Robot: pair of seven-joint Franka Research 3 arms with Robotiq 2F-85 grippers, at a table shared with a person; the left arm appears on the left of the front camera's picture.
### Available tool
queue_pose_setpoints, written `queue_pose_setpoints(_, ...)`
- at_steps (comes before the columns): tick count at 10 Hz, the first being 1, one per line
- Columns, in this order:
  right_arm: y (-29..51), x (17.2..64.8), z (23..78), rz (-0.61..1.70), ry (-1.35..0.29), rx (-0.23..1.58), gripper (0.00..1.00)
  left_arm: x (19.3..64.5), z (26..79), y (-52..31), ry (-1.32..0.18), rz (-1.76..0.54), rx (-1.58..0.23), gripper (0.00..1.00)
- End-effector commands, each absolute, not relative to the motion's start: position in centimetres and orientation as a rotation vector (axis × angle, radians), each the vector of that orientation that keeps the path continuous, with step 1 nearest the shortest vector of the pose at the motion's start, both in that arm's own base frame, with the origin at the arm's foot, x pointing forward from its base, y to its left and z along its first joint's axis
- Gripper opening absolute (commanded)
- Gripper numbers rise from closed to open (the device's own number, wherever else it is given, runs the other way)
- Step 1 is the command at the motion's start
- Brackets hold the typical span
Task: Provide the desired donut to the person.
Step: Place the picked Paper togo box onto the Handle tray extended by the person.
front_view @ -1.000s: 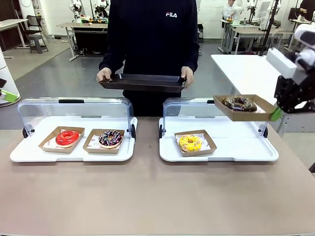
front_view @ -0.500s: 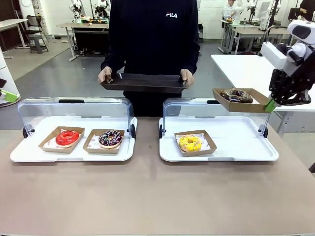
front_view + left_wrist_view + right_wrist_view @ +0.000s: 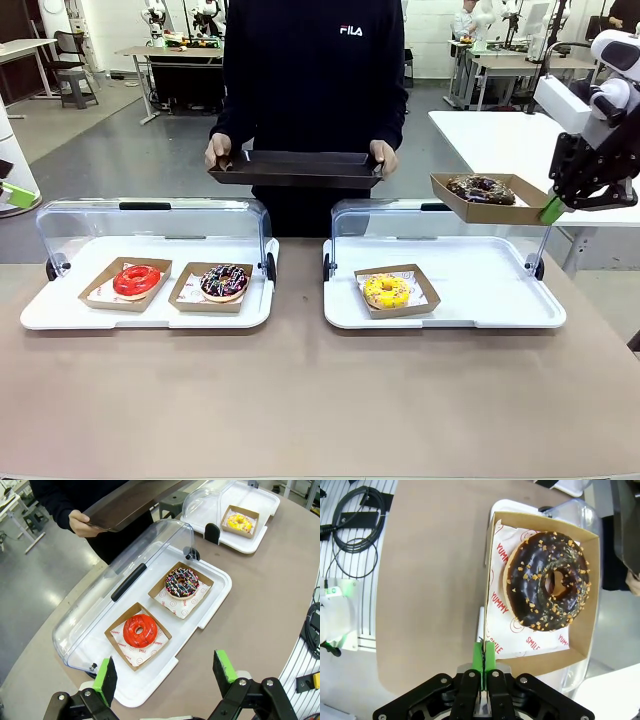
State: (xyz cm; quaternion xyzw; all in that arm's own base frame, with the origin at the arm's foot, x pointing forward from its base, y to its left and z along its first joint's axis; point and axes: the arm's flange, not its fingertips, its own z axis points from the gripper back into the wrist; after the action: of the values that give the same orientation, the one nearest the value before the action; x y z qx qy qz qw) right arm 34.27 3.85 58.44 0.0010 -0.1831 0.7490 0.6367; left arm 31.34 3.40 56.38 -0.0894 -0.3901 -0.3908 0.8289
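Over table (image 3: pixel 300 400), boxed donut (image 3: pixel 481 188) rose.

My front camera faces the person (image 3: pixel 315 70) across the table (image 3: pixel 300 400), left wrist overlooks the same left tray (image 3: pixel 150 677), right wrist close above the chocolate donut box (image 3: pixel 545 522)

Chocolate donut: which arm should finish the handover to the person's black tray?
Right. The right gripper is shut on the rim of the cardboard tray carrying the chocolate donut, raised near the black tray the person holds. The left gripper hangs open and empty by the red donut.
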Motion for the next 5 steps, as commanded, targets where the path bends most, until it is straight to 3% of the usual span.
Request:
queue_pose_setpoints(1, 3.75, 34.12, 58.17, 1.706, -0.405, 0.0, 0.0, 31.33, 56.4, 3.37, -0.828, -0.822, -0.194, 1.0)
queue_pose_setpoints(5, 3.75, 34.12, 58.17, 1.706, -0.405, 0.0, 0.0, 31.33, 56.4, 3.37, -0.828, -0.822, -0.194, 1.0)
